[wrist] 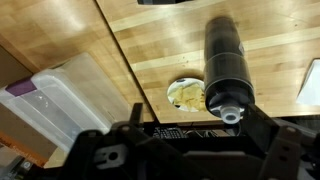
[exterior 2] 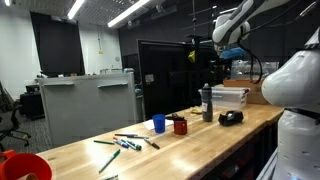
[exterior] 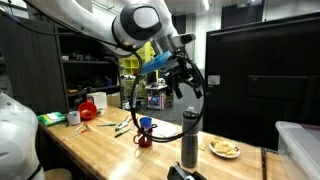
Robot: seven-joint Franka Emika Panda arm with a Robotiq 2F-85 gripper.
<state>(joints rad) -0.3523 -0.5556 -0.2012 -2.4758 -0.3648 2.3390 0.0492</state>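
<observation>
In an exterior view the pincer (exterior: pixel 188 88) hangs spread wide just above a tall dark bottle (exterior: pixel 190 133). The bottle stands upright on the worktop (exterior: pixel 100 150), with a plate (exterior: pixel 224 149) near it and cups (exterior: pixel 146 128) farther off.

In an exterior view the bottle (exterior 2: pixel 207 103) stands near a clear bin (exterior 2: pixel 230 97) and a black tape dispenser, which crowd one side.

In the wrist view the bottle (wrist: pixel 228 60) sits right of centre. It looks stiff, smooth and likely slippery and tippy, so its mid-body seems the best hold.
</observation>
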